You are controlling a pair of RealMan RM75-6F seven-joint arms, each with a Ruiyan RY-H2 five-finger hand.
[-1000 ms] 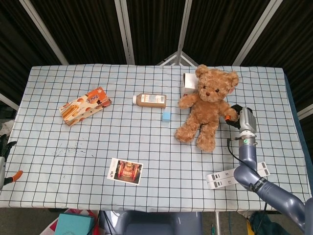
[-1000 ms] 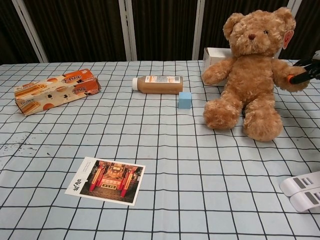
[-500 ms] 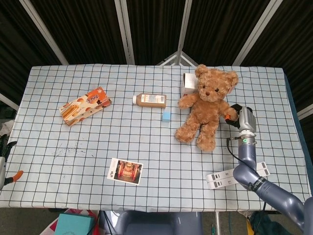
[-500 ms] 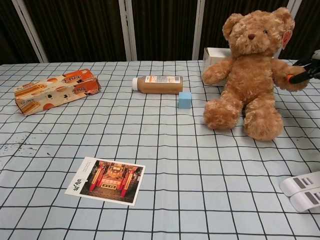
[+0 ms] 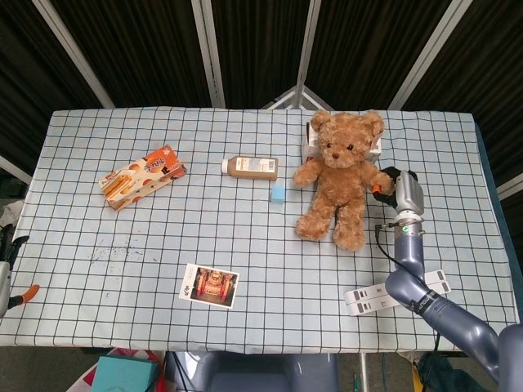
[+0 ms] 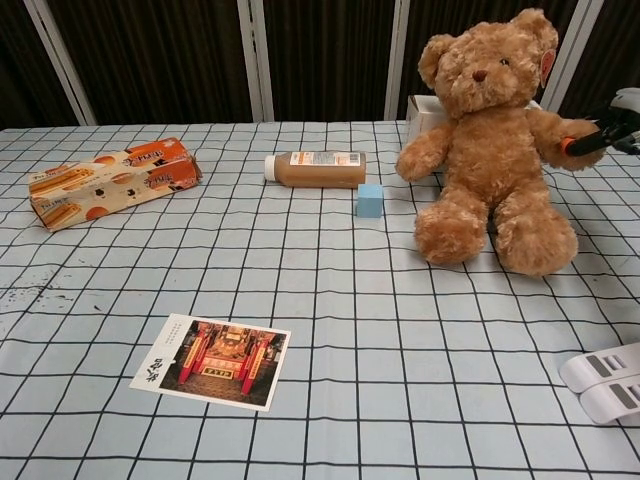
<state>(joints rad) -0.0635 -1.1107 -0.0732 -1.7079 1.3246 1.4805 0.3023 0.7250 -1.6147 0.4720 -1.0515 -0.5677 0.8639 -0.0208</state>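
Right hand (image 5: 391,186) is pinching the arm of a teddy bear (image 5: 338,177), which is sitting upright on the checked tablecloth (image 5: 245,245) w/ its back against a white box (image 6: 428,108) at the far right of the table. Left hand (image 5: 8,273) is held above the table's left edge; can't tell how its fingers are lying. Bottle (image 5: 251,167) & small blue block (image 5: 278,193) are lying just left of the bear; snack box (image 5: 141,176) and postcard (image 5: 209,285) are sitting well apart to the left.

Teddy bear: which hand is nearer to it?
Right. The right hand grips the teddy bear by its paw; the left hand hovers over the table's far left edge.
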